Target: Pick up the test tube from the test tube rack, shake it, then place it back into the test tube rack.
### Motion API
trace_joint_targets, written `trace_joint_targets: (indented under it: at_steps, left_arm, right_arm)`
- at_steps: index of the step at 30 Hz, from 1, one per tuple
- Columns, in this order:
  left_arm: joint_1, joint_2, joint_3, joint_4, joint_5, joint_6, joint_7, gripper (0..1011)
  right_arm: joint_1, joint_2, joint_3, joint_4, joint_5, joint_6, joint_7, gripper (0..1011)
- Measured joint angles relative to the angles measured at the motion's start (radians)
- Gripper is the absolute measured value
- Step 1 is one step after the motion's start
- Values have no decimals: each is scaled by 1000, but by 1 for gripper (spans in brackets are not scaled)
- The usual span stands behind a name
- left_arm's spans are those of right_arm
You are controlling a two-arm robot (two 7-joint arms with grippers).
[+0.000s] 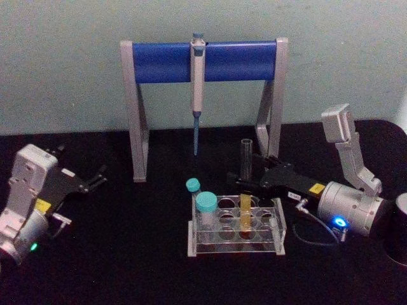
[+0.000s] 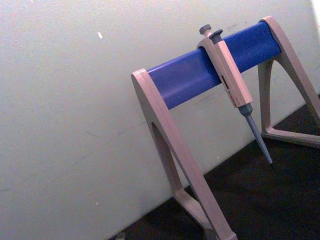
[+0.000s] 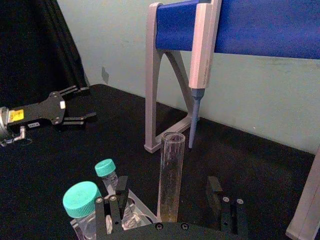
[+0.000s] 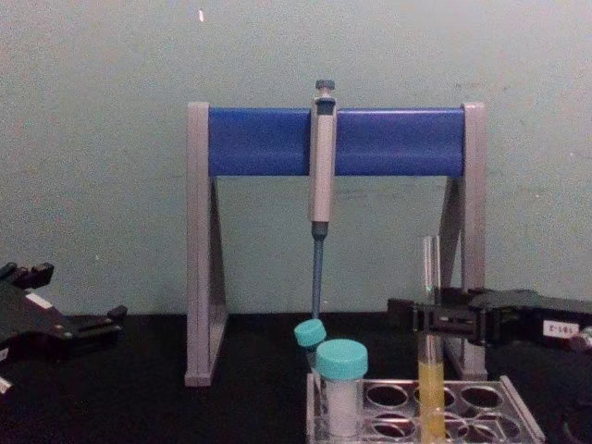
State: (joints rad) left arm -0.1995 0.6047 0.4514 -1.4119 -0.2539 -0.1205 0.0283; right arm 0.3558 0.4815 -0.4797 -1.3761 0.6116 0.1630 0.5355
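Behind the rack stands the biggest thing, a grey stand with a blue bar. A pipette hangs from this bar, and its tip points down at the black table.

The clear rack sits in the middle of the table. Well to the left of the rack, the left gripper is low over the table, with fingers spread and nothing in them. From the right of the rack, the right gripper reaches in level, above the rack's top plate.

The test tube stands upright in a hole near the middle of the rack, with yellow liquid in its lower part. Its long axis is vertical and crosses the level fingers at a right angle. One finger is on each side of the glass and neither touches it, so this gripper is open around the tube.

I judge that the next move is to close the fingers and then lift straight up. Two teal-capped vials stand at the rack's left end, and one finger is just beside them. The pipette tip hangs behind the rack, so the shaking will need some care.
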Motion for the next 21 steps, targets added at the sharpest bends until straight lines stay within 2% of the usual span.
trace_joint_targets:
  at_steps: [21]
  left_arm:
    - [0, 0, 0, 0, 0, 0, 0, 1010]
  right_arm:
    - [6, -2, -5, 5, 1, 0, -5, 1000]
